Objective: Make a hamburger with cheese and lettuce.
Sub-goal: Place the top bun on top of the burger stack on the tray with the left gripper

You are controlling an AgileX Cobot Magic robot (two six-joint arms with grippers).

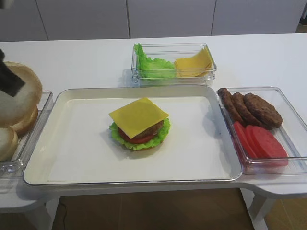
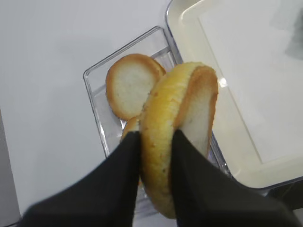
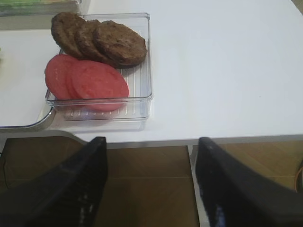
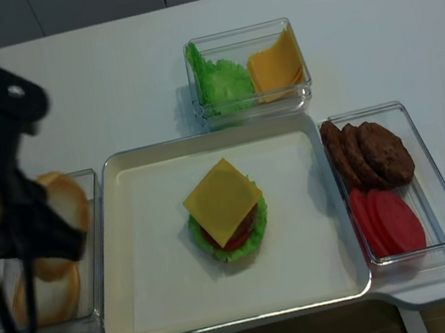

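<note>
The hamburger (image 1: 139, 125) stands in the middle of the white tray (image 1: 72, 143), without a top bun. Its flat yellow cheese (image 1: 139, 115) lies uppermost, corners overhanging the patty. The frilly lettuce (image 1: 164, 130) rings the stack below the tomato. The stack also shows in the realsense view (image 4: 225, 211). My left gripper (image 2: 156, 136) is shut on a golden bun top (image 2: 161, 109), held on edge above the bun bin (image 2: 94, 94) at the tray's left. In the exterior view the bun top (image 1: 17, 96) is at the far left. My right gripper (image 3: 151, 142) is open and empty, off the table's front edge.
A clear bin at the back holds a lettuce heap (image 1: 152, 66) and cheese slices (image 1: 194, 63). A bin on the right holds brown patties (image 1: 249, 108) and tomato slices (image 1: 261, 143). Pale bun halves (image 2: 130, 85) lie in the left bin.
</note>
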